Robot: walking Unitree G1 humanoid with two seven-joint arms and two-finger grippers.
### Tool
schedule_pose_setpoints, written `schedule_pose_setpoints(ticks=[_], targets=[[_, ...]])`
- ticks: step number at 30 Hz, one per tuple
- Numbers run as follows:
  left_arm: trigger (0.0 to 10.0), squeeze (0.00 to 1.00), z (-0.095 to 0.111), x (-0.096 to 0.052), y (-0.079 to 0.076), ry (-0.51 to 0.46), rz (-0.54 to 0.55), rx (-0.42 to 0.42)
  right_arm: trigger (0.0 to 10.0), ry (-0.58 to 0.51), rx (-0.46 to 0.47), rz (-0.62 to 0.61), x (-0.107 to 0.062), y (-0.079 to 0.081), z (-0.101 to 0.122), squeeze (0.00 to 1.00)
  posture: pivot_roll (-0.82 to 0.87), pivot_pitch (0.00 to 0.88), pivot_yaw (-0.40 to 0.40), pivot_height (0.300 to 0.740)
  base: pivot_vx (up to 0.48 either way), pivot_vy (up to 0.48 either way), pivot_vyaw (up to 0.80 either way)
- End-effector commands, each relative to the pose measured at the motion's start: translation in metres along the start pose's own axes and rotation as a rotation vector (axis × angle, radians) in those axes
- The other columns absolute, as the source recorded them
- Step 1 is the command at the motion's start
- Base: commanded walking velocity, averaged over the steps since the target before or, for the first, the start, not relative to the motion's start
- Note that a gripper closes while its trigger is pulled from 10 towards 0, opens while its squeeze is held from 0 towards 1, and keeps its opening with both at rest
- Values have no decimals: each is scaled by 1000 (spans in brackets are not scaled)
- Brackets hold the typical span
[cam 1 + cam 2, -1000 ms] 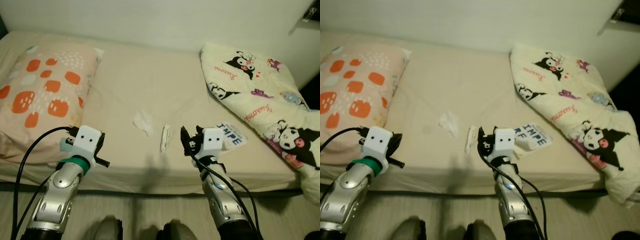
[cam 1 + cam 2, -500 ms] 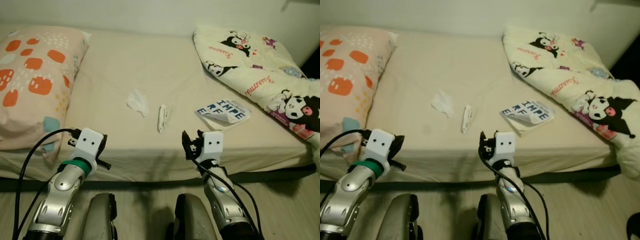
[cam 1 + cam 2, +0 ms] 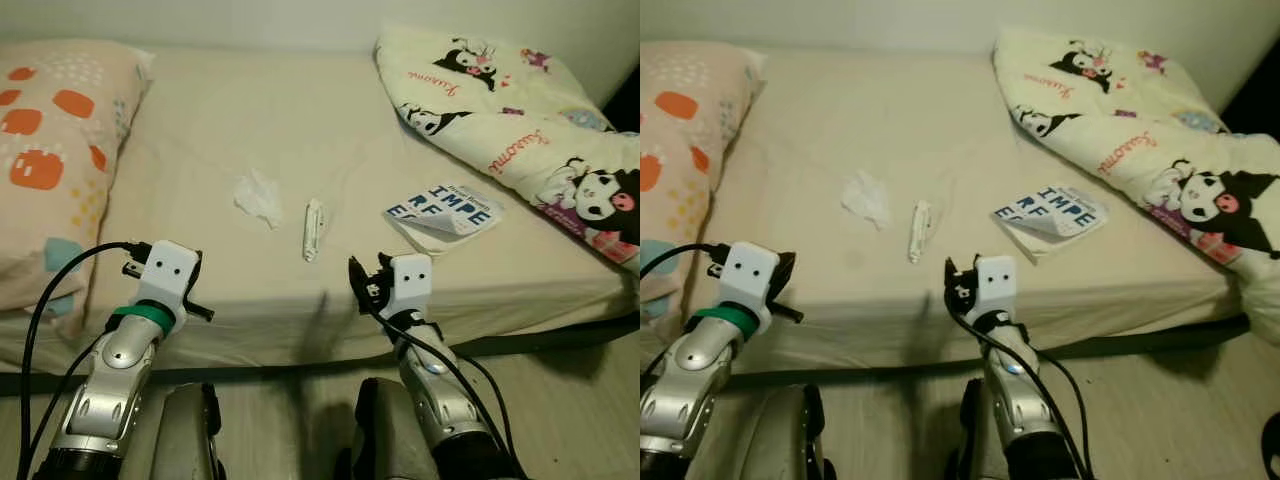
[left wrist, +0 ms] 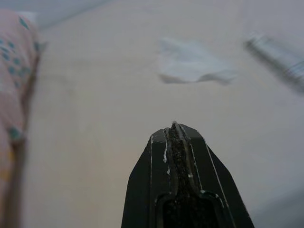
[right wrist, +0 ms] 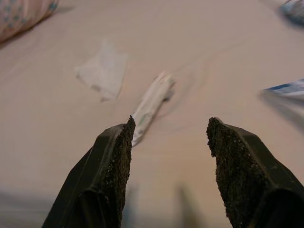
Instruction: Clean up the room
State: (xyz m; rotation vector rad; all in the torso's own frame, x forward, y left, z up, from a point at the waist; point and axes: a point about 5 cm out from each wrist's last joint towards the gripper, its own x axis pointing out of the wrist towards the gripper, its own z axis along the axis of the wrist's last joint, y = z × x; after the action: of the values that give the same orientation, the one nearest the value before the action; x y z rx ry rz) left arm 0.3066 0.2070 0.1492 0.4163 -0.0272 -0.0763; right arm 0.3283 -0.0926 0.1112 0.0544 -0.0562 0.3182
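So far, judging by what lies on the bed (image 3: 300, 130), you have hardly begun: three loose things wait on the sheet and neither gripper holds anything.

Your right gripper (image 5: 168, 142) hovers over the near edge of the mattress with its fingers spread wide and empty. Straight ahead of it, a little beyond the fingertips and nearer its left finger, lies the rolled wrapper (image 3: 312, 229), long and thin, pointing away from you. Beyond that and further to the gripper's left sits the crumpled tissue (image 3: 258, 195). Off to the gripper's right and slightly ahead lies the booklet (image 3: 445, 213), its cover curling up, just beside the cartoon-print blanket (image 3: 520, 120) heaped on that side of the bed.

Your left gripper (image 4: 174, 130) is pressed shut with nothing between its fingers, also over the near edge. The tissue lies ahead of it and well apart, with the wrapper at the far side of its view. The patterned pillow (image 3: 50, 150) rests off to its left.

What remains, as I read it, is everything: wrapper, tissue and booklet all need picking up, and the blanket probably wants straightening. The wrapper looks the nearest candidate for your right gripper, which is already wide enough to take it; you would need to reach forward and down first.
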Motion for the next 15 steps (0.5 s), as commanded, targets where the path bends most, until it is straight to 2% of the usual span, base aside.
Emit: schedule_pose_setpoints(ticks=[1,5,9,10,12,13,15], targets=[[10000,0,0,-1,8,-8,35,36,10000,31,10,26,1,7,-6,0,98,200,-65,551,0,0,0],[10000,0,0,-2,16,-5,38,42,10000,36,6,43,6,14,-6,0,104,209,-64,551,0,0,0],[10000,0,3,-3,22,-24,-11,127,10000,35,-1,62,25,35,0,24,119,238,-63,551,0,0,0],[10000,0,4,-4,21,-28,-21,134,10000,39,6,67,31,41,3,541,123,241,-63,551,0,0,0],[10000,0,4,-5,20,-29,-25,133,10000,41,11,70,35,45,5,541,125,242,-64,551,0,0,0],[10000,0,5,-7,17,-31,-31,136,10000,56,9,84,40,52,6,1000,131,248,-65,551,0,0,0],[10000,0,4,-10,15,-30,-30,138,10000,74,20,98,43,57,6,1000,138,252,-66,551,0,0,0]])
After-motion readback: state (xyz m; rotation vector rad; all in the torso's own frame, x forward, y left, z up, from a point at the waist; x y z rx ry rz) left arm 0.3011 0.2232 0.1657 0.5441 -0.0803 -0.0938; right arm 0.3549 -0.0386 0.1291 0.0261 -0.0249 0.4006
